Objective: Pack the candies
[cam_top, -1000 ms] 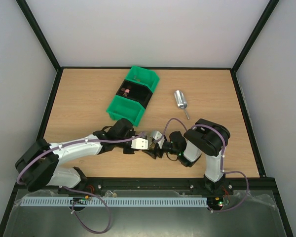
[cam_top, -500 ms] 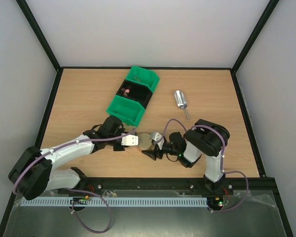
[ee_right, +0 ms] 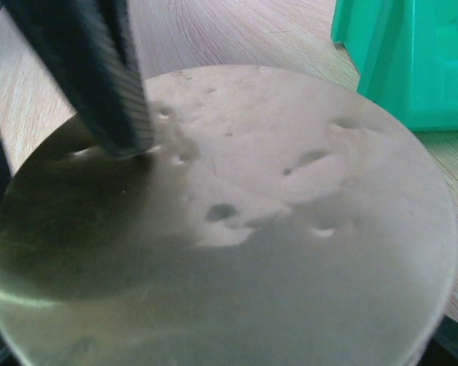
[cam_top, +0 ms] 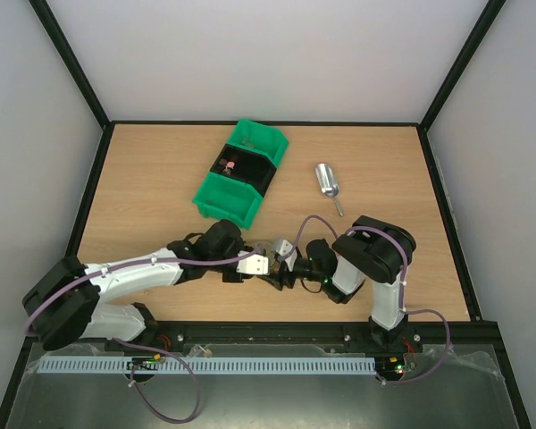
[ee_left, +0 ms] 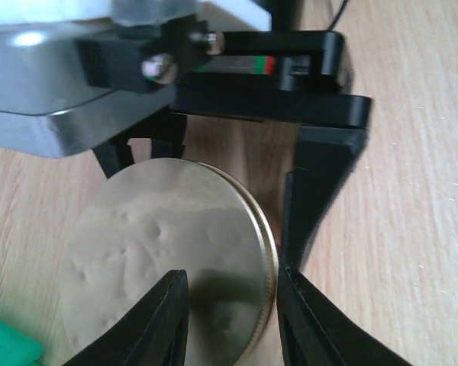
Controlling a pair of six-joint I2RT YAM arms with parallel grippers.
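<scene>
Centrally, near the front of one wooden table [cam_top: 161, 170]: two arms nose to nose over one round gold lid [ee_right: 237, 229], dimpled on top and lying level, with anything beneath it hidden. One right gripper [ee_left: 229, 175], spread wide across that lid, one black finger on each side, the clearer one pressed against the rim; grasps the lid. One left gripper [ee_left: 233, 316], coming in from the opposite side, its two black fingertips [ee_left: 164, 320] straddling the lid's edge, one over the top face and one just outside the rim; clamped or slack, cannot tell. Farther back, three bins touching in one slanted row: far green bin [cam_top: 261, 140], black bin [cam_top: 252, 172] in the middle, near green bin [cam_top: 223, 198], the last just beside the lid in the right wrist view. Inside the black bin, the candies [cam_top: 230, 164]: a few tiny pinkish and brownish specks, too small to count, well apart from both grippers. One metal scoop [cam_top: 327, 181] flat on bare wood to the right of the bins, touching nothing, handle pointing toward the arms.
</scene>
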